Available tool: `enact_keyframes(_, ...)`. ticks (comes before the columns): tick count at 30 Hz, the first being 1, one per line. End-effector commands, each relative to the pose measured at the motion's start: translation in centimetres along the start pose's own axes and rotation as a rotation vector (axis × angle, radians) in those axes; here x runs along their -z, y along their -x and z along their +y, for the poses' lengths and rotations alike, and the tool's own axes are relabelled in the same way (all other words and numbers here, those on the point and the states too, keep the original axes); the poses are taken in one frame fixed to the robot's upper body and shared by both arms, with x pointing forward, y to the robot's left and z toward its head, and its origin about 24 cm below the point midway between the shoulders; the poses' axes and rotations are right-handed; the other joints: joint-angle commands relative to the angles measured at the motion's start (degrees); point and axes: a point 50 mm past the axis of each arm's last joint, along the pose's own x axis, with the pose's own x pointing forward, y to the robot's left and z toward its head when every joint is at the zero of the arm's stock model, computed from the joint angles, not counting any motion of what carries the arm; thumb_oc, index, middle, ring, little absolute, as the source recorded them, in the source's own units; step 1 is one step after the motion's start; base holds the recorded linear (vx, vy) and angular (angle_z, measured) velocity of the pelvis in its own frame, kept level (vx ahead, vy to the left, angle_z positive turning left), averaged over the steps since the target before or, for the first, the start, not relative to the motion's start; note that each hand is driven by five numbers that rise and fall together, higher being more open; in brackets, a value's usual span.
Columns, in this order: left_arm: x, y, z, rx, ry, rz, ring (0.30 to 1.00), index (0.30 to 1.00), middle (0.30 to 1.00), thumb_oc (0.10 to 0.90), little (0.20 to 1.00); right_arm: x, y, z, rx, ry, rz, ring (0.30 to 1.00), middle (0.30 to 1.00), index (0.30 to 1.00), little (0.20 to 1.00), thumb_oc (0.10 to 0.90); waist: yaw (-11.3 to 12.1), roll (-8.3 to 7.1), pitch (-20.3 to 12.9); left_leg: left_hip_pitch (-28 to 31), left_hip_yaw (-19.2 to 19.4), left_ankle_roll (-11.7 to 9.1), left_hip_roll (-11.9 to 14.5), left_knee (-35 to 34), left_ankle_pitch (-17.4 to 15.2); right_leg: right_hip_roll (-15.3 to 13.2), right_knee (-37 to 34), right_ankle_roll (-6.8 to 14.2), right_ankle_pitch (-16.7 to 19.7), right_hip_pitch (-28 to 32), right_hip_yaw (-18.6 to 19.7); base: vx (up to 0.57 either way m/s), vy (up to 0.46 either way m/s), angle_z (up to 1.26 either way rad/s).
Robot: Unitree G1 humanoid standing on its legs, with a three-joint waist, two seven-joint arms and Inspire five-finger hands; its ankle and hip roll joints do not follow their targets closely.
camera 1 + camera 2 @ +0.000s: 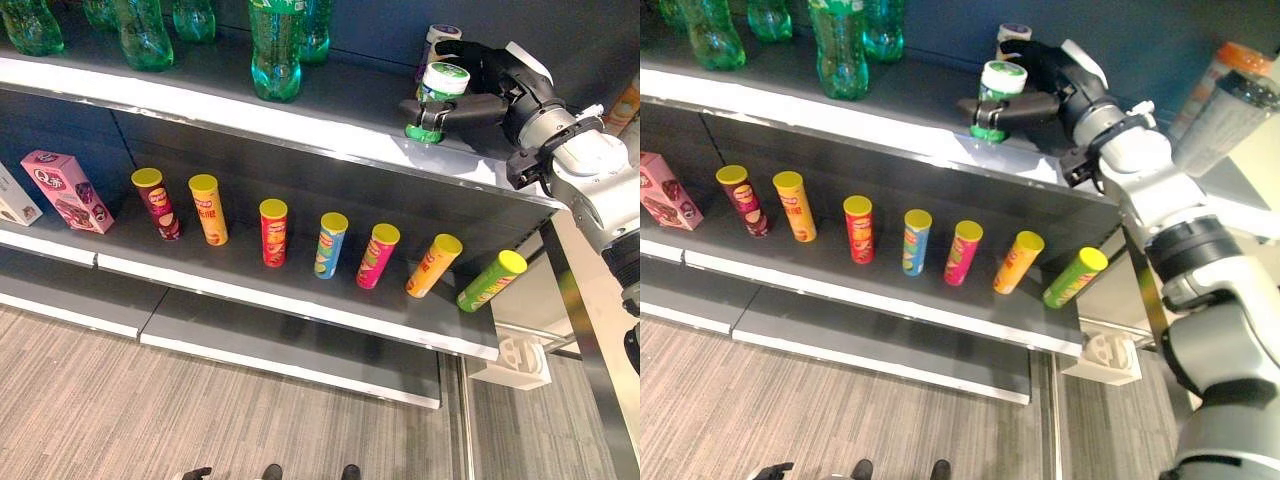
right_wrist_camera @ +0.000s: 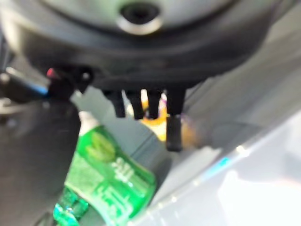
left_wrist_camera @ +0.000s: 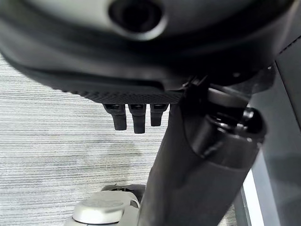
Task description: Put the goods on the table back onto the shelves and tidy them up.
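**Green jar reaches the upper shelf, still in the right hand**

While the right hand reaches over the upper shelf, its thumb and fingers are wrapped round a small green jar with a white lid, which stands upright at the shelf's front edge with its base on or just above the board; I cannot tell which. Just behind it stands another small jar with a white lid. Green bottles line the same shelf further to the left.

On the lower shelf a row of crisp tubes stands already, and a pink box leans at the left end.

By my judgement this item is nearly placed: what remains is to let go and draw the arm back. How many goods are left elsewhere cannot be judged from here.

Over the grey floor, the left hand hangs idle with its fingers relaxed and holding nothing.
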Motion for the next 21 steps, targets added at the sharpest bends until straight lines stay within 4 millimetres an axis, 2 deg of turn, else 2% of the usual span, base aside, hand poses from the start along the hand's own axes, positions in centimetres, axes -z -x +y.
enact_keyframes(1, 0.3, -0.2, 1.9, -0.059, -0.021, 0.000, 0.900, 0.900, 0.900, 0.800, 0.900, -3.2, 0.3, -3.9, 0.108, 0.079, -0.076, 0.900, 0.900, 0.900, 0.900, 0.800, 0.39, -2.51, -2.10, -2.50, 0.66, -2.56, -0.22, 0.09, -3.59, -3.86, 1.70, 5.04, -4.56, 1.61, -0.16, 0.00, 0.000, 0.00)
enact_keyframes(5, 0.4, -0.1, 1.9, -0.059, -0.021, 0.005, 0.900, 0.900, 0.900, 0.800, 0.900, -3.5, 0.5, -4.2, 0.113, 0.075, -0.090, 0.900, 0.900, 0.900, 0.900, 0.800, 0.10, -2.54, -2.20, -2.39, 0.84, -2.60, -0.18, 0.09, -3.71, -3.81, 1.72, 5.04, -4.56, 1.67, 0.05, 0.00, 0.000, 0.00)
enact_keyframes(13, 1.1, 0.0, 2.2, -0.063, -0.006, 0.027, 0.900, 0.900, 0.900, 0.800, 0.900, -7.5, 2.8, -7.2, 0.198, 0.060, -0.270, 0.900, 0.900, 0.900, 0.900, 0.800, -1.41, -2.40, -3.14, -1.83, 1.40, -2.83, 0.28, 0.09, -4.21, -3.60, 1.41, 5.03, -4.71, 2.06, 0.39, 0.00, -0.002, 0.00)
enact_keyframes(16, 1.4, 0.0, 2.2, -0.068, 0.008, 0.038, 0.900, 0.900, 0.900, 0.800, 0.900, -9.2, 4.5, -9.0, 0.282, 0.068, -0.356, 0.900, 0.900, 0.900, 0.900, 0.800, -2.37, -2.19, -3.54, -1.70, 1.80, -2.92, 0.46, 0.09, -4.49, -3.42, 1.16, 5.05, -4.65, 2.15, 0.72, 0.01, -0.015, -0.03)
enact_keyframes(17, 1.4, 0.0, 2.3, -0.069, 0.007, 0.038, 0.900, 0.900, 0.900, 0.800, 0.900, -9.1, 4.5, -9.0, 0.283, 0.067, -0.356, 0.900, 0.900, 0.900, 0.900, 0.800, -2.34, -2.26, -3.55, -1.69, 1.80, -2.93, 0.47, 0.09, -4.50, -3.42, 1.16, 5.05, -4.66, 2.15, 0.72, 0.01, -0.027, -0.06)
enact_keyframes(18, 1.6, 0.1, 2.2, -0.070, 0.011, 0.046, 0.900, 0.900, 0.900, 0.800, 0.900, -9.4, 5.3, -9.8, 0.325, 0.061, -0.383, 0.900, 0.900, 0.900, 0.900, 0.800, -2.83, -2.11, -3.72, -1.57, 2.01, -2.95, 0.56, 0.09, -4.65, -3.36, 1.10, 5.08, -4.65, 2.15, 0.84, 0.01, -0.015, -0.14)
enact_keyframes(21, 1.7, 0.1, 2.0, -0.071, 0.014, 0.049, 0.900, 0.900, 0.900, 0.800, 0.900, -9.6, 6.4, -9.9, 0.342, 0.042, -0.438, 0.900, 0.900, 0.900, 0.900, 0.800, -3.67, -1.61, -3.93, -1.34, 2.39, -2.93, 0.70, 0.09, -4.86, -3.26, 1.04, 5.12, -4.59, 2.08, 1.33, 0.01, -0.016, -0.09)
